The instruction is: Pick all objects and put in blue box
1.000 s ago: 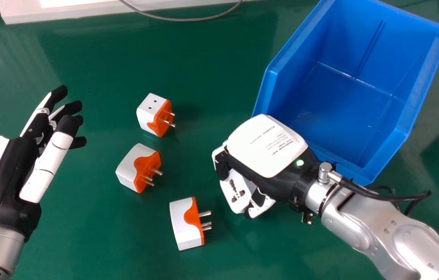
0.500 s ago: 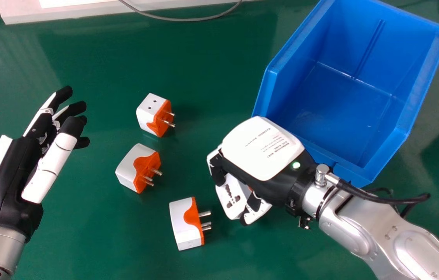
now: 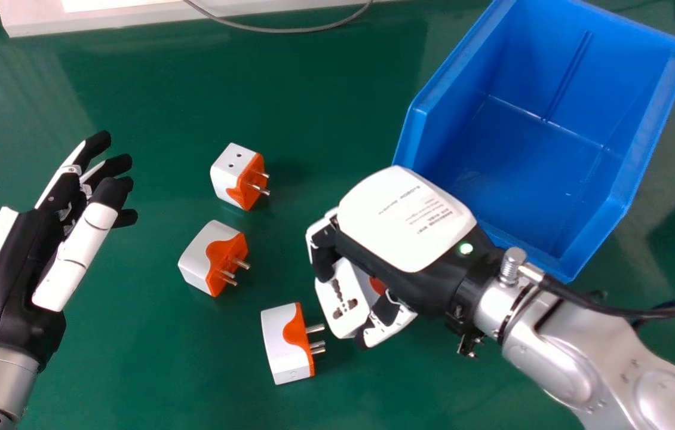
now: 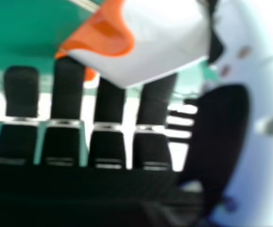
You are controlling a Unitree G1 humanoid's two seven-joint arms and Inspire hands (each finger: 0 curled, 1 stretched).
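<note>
Could drop the held plug [image 3: 350, 292], clasped tilted in the curled right hand [image 3: 406, 218] left of the box [image 3: 540, 155], through shallow grip, or nudge the loose plugs [image 3: 282, 352], farther left, by swinging low.

The box [image 3: 534, 155] is plain blue, the adapters [image 3: 287, 349] white and orange.
</note>
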